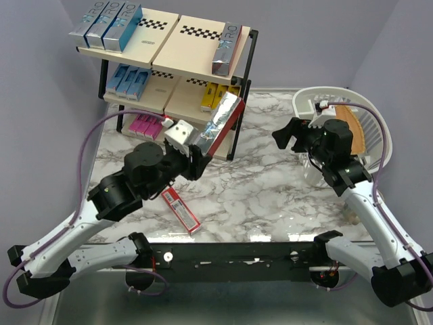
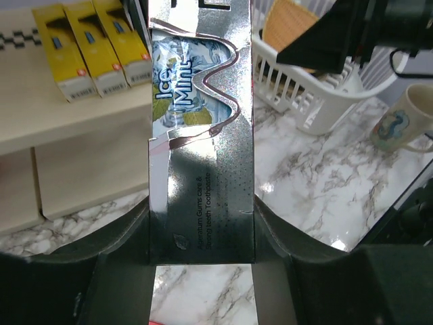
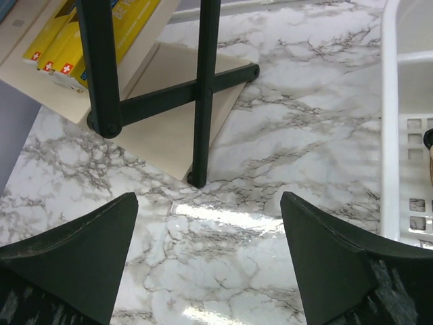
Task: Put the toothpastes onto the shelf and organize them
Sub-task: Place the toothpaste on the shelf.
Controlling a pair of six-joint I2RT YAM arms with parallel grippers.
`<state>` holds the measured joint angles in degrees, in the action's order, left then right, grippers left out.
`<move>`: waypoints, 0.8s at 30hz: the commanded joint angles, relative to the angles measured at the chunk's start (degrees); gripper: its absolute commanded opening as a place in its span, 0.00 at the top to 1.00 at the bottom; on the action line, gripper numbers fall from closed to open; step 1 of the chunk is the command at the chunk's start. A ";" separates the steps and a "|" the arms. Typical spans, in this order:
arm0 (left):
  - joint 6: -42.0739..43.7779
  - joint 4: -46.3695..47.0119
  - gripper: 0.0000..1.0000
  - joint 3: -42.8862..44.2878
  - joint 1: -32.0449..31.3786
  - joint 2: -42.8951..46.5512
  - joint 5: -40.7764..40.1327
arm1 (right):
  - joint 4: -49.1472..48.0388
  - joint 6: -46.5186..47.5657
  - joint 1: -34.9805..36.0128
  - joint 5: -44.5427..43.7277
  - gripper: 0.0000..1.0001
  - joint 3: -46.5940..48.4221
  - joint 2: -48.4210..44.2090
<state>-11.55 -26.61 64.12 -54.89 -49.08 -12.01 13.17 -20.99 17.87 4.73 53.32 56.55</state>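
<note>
My left gripper is shut on a silver toothpaste box, held tilted up toward the right end of the shelf; in the left wrist view the box sits between my fingers. On the shelf are silver boxes top left, one silver box top right, blue boxes and yellow boxes on the middle board, pink boxes at the bottom. A red box lies on the table. My right gripper is open and empty; its fingers hang over bare marble.
A white plastic basket with a wooden board stands at the right; it shows in the left wrist view. A mug stands beside it. The shelf's black leg is just ahead of my right gripper.
</note>
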 commanded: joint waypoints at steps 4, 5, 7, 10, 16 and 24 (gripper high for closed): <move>2.93 -16.44 0.65 23.65 -0.30 -5.93 -11.45 | 4.58 2.18 -0.38 -3.59 0.05 3.45 0.31; 3.20 -19.33 0.65 29.60 -0.30 -8.72 -12.24 | 4.59 2.45 -0.38 -3.50 0.05 3.63 0.40; 5.04 -21.11 0.65 34.56 -0.21 -11.29 -14.08 | 4.76 3.15 -0.38 -3.41 0.05 4.24 0.49; 8.38 -23.30 0.64 43.87 0.66 -16.74 -17.16 | 5.20 3.85 -0.38 -3.24 0.05 4.86 1.01; 10.41 -28.32 0.64 60.85 10.38 -28.60 -13.94 | 4.94 2.19 -0.38 -0.52 0.05 4.25 1.28; 8.92 -23.23 0.64 71.31 23.07 -39.77 3.55 | 4.76 2.89 -0.38 0.10 0.05 2.84 1.45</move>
<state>-2.98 -53.08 129.54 -35.31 -84.82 -19.40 16.84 -18.52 17.87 3.77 56.66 57.65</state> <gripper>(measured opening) 0.553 0.949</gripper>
